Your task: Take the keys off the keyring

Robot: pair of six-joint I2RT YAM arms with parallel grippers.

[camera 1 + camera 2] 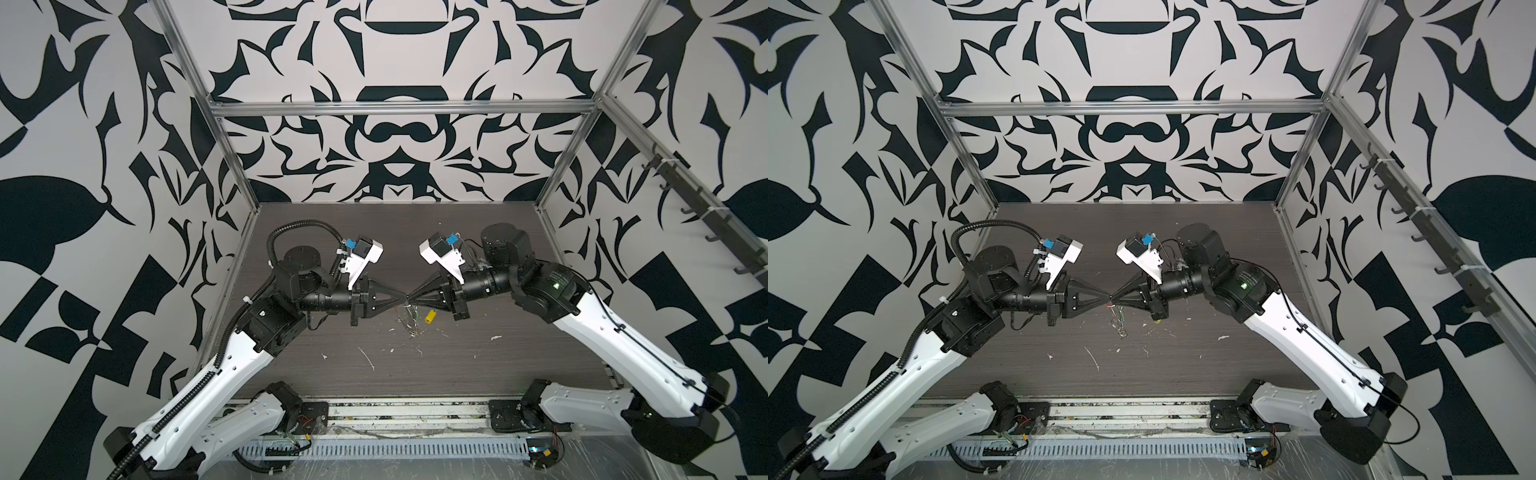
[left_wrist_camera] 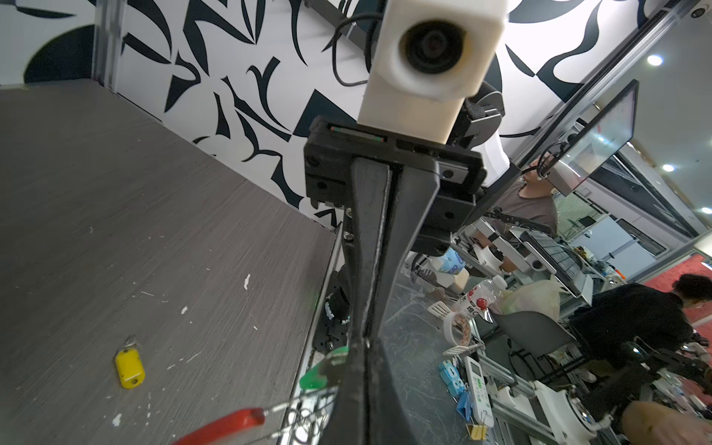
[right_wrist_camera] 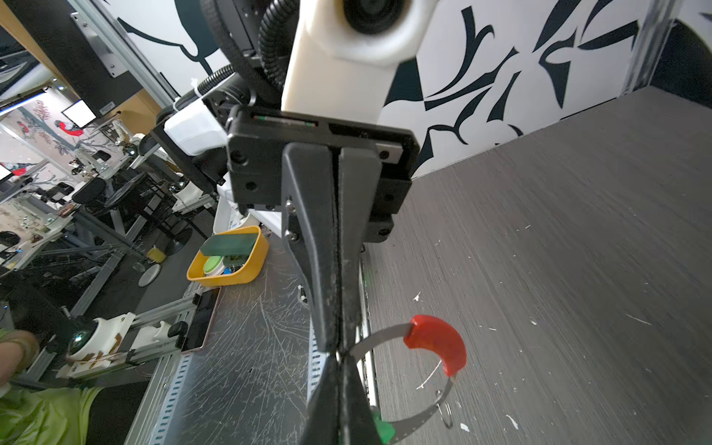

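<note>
My two grippers meet tip to tip above the middle of the table, the left gripper (image 1: pixel 403 296) (image 2: pixel 362 346) and the right gripper (image 1: pixel 411 297) (image 3: pixel 339 360) both shut. The keyring (image 1: pixel 409 322) (image 3: pixel 418 418) hangs under that meeting point. Its grey hoop runs up into the touching tips, which hide the exact hold. Its red sleeve (image 3: pixel 435 343) (image 2: pixel 227 424) arcs off to one side. Of the keys, the green key (image 2: pixel 319 373) (image 3: pixel 383 427) hangs on the hoop beside the fingers. The yellow key (image 1: pixel 430 316) (image 2: pixel 130 368) lies loose on the table below the right gripper.
White scraps (image 1: pixel 368 357) are scattered over the dark wood table (image 1: pixel 519 257). A small silver ring (image 3: pixel 447 414) dangles from the hoop. Patterned walls with metal frame posts (image 1: pixel 232 158) close in the back and sides. The arm bases and a slotted rail (image 1: pixel 374 449) line the front edge.
</note>
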